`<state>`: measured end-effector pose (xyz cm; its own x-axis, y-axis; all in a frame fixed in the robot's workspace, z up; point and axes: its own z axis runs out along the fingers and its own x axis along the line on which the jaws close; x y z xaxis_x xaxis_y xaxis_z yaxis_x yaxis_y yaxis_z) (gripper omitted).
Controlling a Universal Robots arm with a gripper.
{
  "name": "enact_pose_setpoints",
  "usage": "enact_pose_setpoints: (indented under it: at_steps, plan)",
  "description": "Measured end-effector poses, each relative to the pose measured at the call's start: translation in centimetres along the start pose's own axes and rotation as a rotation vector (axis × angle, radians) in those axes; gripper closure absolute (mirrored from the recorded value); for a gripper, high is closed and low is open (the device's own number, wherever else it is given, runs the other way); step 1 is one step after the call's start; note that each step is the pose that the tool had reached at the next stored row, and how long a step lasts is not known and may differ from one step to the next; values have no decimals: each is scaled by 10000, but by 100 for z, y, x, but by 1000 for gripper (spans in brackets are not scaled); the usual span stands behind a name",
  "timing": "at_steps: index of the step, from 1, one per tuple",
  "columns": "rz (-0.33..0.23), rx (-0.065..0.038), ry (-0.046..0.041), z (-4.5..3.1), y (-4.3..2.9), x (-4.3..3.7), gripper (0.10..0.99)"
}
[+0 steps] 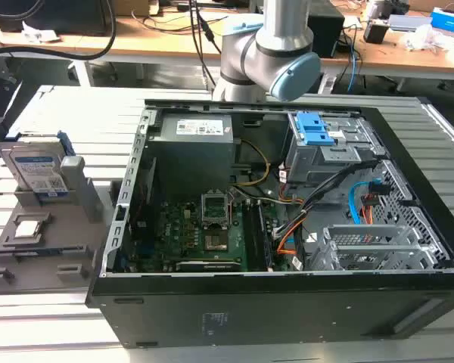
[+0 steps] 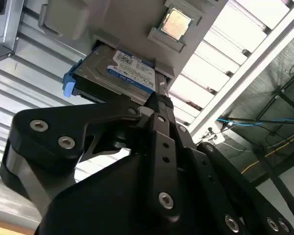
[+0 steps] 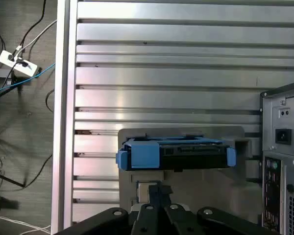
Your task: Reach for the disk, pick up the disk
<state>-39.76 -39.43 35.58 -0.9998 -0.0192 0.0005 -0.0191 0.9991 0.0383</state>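
Observation:
The disk (image 1: 36, 168) is a silver hard drive with a white-and-blue label. It stands on edge in a grey holder (image 1: 79, 198) at the exterior view's left, beside the open computer case. In the second wrist view the disk (image 2: 118, 73) shows its label and blue side bracket (image 2: 70, 84). In the first wrist view the disk (image 3: 188, 154) is seen edge-on. My black gripper (image 3: 154, 190) hangs a short way from it, not touching, fingers shut with nothing between them. In the second wrist view the gripper (image 2: 155, 101) points at the disk's near edge.
A small square chip (image 2: 177, 24) lies in the grey tray (image 1: 30, 243) next to the disk. The open case (image 1: 186, 191) holds a grey cage with blue latches (image 1: 315, 128). Its rear panel (image 3: 283, 147) stands beside the holder. The slatted metal table ends at a rail (image 3: 64, 98).

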Motion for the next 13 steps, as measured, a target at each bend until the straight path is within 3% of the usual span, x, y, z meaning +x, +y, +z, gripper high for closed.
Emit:
enact_pose_setpoints:
  at_steps: [2, 5, 13]
  plan:
    - [-194, 1, 8, 0, 0, 1, 980]
    - [-1117, 1, 43, 0, 0, 0, 980]
    - [-2242, 2, 86, 0, 0, 0, 980]
